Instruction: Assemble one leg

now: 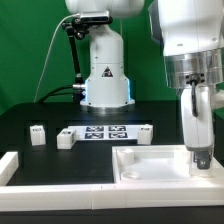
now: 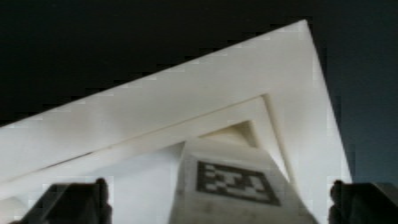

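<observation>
gripper (image 1: 201, 152) low over the panel (image 1: 150, 163) corner, fingers spread either side of the leg (image 2: 235, 180) with gaps showing, so released, not clamping; leg stands upright between and just below the fingertips at that corner, probably where it screws in

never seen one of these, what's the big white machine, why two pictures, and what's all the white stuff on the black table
The white machine is a robot arm; its gripper works like a two-finger hand. One picture is from a camera off the arm, the other from a camera on its wrist, looking down past the fingertips. On the black table lie furniture parts: small legs, a flat marker board that only guides the cameras, and a large white panel. The gripper is open around a tagged leg standing at a corner of that panel, not holding it.
</observation>
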Controlling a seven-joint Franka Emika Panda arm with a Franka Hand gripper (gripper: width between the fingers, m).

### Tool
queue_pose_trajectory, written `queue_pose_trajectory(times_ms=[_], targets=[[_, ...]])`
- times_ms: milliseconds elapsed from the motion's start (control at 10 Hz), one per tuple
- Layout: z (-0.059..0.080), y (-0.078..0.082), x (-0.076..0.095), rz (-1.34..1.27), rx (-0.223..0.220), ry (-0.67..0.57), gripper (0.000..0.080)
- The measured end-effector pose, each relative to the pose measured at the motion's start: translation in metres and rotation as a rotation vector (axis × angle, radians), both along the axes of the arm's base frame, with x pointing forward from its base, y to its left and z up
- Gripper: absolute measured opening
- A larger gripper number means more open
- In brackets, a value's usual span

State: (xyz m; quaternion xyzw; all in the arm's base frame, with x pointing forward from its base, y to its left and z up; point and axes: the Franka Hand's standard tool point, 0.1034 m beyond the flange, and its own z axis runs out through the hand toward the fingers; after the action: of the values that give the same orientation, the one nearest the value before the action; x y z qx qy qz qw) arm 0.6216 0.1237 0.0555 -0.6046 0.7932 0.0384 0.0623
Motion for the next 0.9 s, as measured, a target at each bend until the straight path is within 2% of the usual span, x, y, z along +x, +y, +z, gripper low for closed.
queue_pose_trajectory(times_ms=[200, 600, 900], targets=[[0.002, -0.003, 0.001, 0.088, -0.002, -0.008, 0.0648], [0.004, -0.008, -0.001, 0.560, -0.013, -0.033, 0.0649], [0.003, -0.010, 0.001, 0.939, -0.055, -0.042, 0.0649]])
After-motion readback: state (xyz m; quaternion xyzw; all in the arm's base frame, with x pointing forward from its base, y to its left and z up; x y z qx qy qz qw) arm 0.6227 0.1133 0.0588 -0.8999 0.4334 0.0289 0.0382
